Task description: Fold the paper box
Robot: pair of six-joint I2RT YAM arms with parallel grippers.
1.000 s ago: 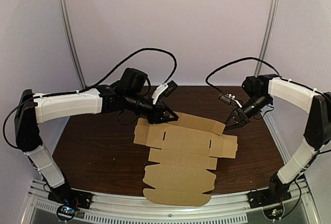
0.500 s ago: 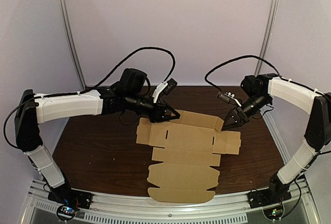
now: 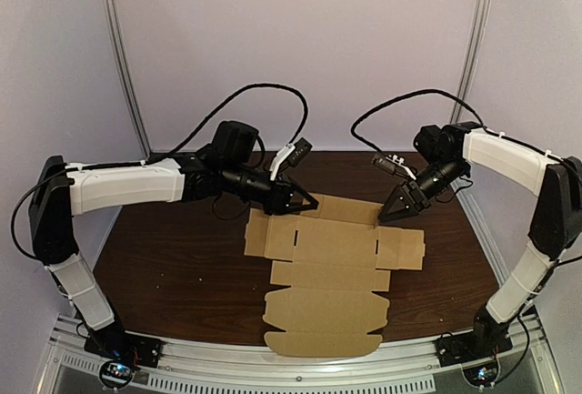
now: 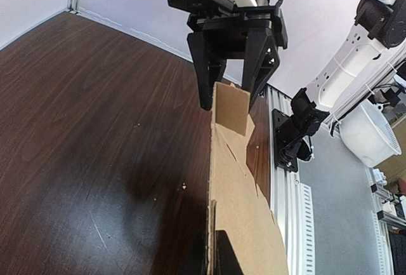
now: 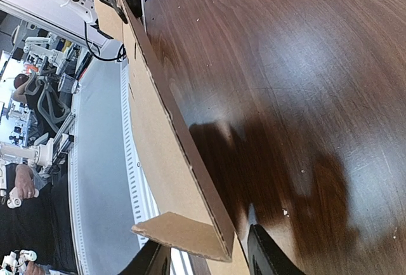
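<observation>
I see the cardboard box blank [image 3: 332, 271] lying unfolded on the dark wood table [image 3: 182, 267], its scalloped near end just over the table's near edge and between the two arm bases. Its middle panels lie flat. At the far end, the far flap [image 3: 341, 207] spans the gap between the two grippers. The left gripper [image 3: 305, 203] is at the flap's left end and the right gripper [image 3: 393, 214] is at its right end. In the right wrist view, the two fingers [image 5: 266, 253] stand wide apart, with the flap's folded corner in the gap between them and clear of both. The left wrist view looks along the flap and shows the same gripper head-on, with its jaws spread and straddling the flap's end, which the overhead view does not resolve. Only a dark sliver of the left fingers [image 4: 222, 259] shows beside the card edge, so I cannot tell whether they clamp it.
</observation>
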